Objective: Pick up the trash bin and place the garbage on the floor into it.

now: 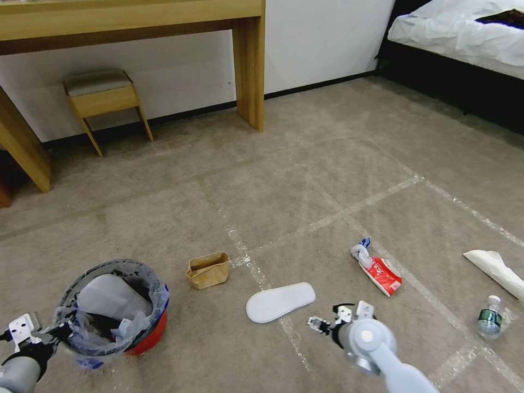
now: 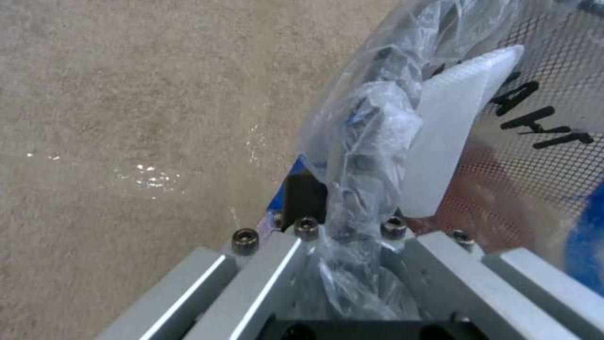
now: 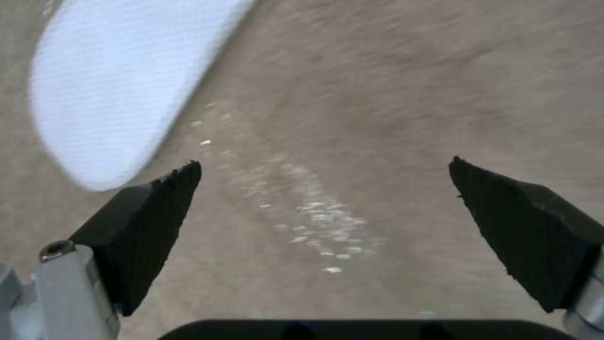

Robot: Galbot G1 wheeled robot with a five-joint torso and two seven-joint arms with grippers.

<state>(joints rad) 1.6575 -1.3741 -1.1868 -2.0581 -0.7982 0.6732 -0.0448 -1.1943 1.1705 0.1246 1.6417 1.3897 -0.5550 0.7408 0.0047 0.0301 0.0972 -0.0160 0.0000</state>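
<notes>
The red trash bin (image 1: 143,334) with its clear bluish bag hangs just off the floor (image 1: 327,180) at the lower left. My left gripper (image 1: 57,330) is shut on the bin's rim and bag (image 2: 352,189); a white slipper (image 2: 453,141) lies inside. My right gripper (image 1: 327,322) hovers open above the carpet, just right of a white slipper (image 1: 280,301) (image 3: 120,80). Other garbage lies around: a brown paper bag (image 1: 207,269), a red wrapper (image 1: 383,274) with a blue-white mask (image 1: 361,251), another white slipper (image 1: 499,270) and a small bottle (image 1: 489,316).
A wooden desk leg (image 1: 249,71) and a low stool (image 1: 103,95) stand against the far wall. A bed (image 1: 464,38) fills the back right corner. Shiny tape lines (image 3: 308,212) cross the carpet under my right gripper.
</notes>
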